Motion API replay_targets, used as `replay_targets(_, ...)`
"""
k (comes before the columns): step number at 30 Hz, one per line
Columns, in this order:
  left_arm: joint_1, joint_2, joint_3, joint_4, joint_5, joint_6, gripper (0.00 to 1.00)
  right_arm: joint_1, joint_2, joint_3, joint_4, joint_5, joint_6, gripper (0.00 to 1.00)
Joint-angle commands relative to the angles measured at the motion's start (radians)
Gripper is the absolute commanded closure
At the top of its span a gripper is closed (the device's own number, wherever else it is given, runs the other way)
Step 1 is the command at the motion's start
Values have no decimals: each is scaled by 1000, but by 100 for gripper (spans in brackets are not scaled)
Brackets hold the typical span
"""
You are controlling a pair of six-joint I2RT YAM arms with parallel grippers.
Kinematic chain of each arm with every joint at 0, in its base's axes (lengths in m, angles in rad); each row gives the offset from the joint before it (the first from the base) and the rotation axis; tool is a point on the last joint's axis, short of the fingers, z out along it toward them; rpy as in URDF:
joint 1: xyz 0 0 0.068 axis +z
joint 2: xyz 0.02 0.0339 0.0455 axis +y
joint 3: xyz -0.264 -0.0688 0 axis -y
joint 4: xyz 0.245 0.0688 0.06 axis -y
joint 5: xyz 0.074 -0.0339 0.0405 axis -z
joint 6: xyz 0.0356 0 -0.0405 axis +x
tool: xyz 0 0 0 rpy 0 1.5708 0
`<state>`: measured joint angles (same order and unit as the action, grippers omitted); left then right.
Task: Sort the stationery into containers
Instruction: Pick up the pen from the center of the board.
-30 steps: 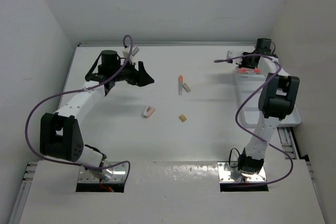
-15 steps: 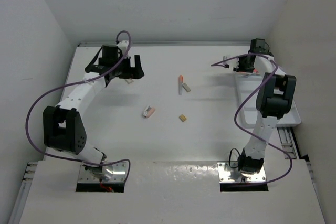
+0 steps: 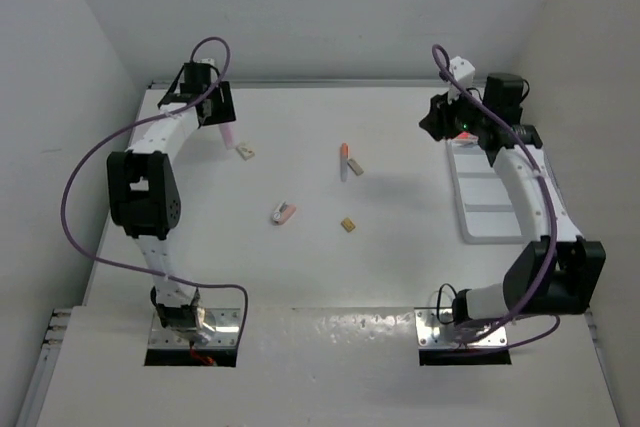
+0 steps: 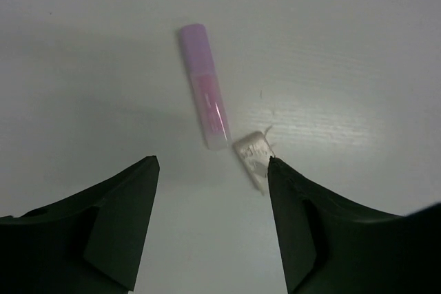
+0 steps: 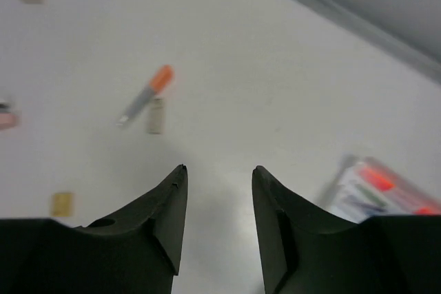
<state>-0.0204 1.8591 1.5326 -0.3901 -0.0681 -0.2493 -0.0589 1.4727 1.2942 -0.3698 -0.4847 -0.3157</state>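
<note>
Top view: left gripper (image 3: pixel 218 115) at the counter's far-left corner, with the pink pen (image 3: pixel 228 134) and white eraser (image 3: pixel 245 152) just beside it. Right gripper (image 3: pixel 436 119) near the white tray (image 3: pixel 505 222), at its far end.
Left wrist: the pen is lilac-capped and lies ahead of the gripper's open, empty jaws.
Right wrist: jaws parted, empty; orange pen (image 5: pixel 145 94) well ahead.

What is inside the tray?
Pens lie at the far end of the tray, at least one orange-red; the blur hides their number. Its near compartments look bare. The right arm covers part of it.
</note>
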Motion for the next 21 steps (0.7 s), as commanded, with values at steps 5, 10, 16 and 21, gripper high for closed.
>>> replay_targets(5, 10, 256, 221, -40, -113, -67, 27, 22, -63, -179, 77, -146, 558, 57)
replay_targets(10, 10, 356, 267, -7, -142, -67, 27, 18, -63, -144, 43, -167, 590, 56)
replay_targets(16, 11, 456, 334, -35, -157, -68, 31, 19, -61, -128, 31, -175, 610, 54)
replay_targets(21, 16, 486, 334, -41, -131, -44, 56, 34, -57, -105, 26, -180, 613, 53)
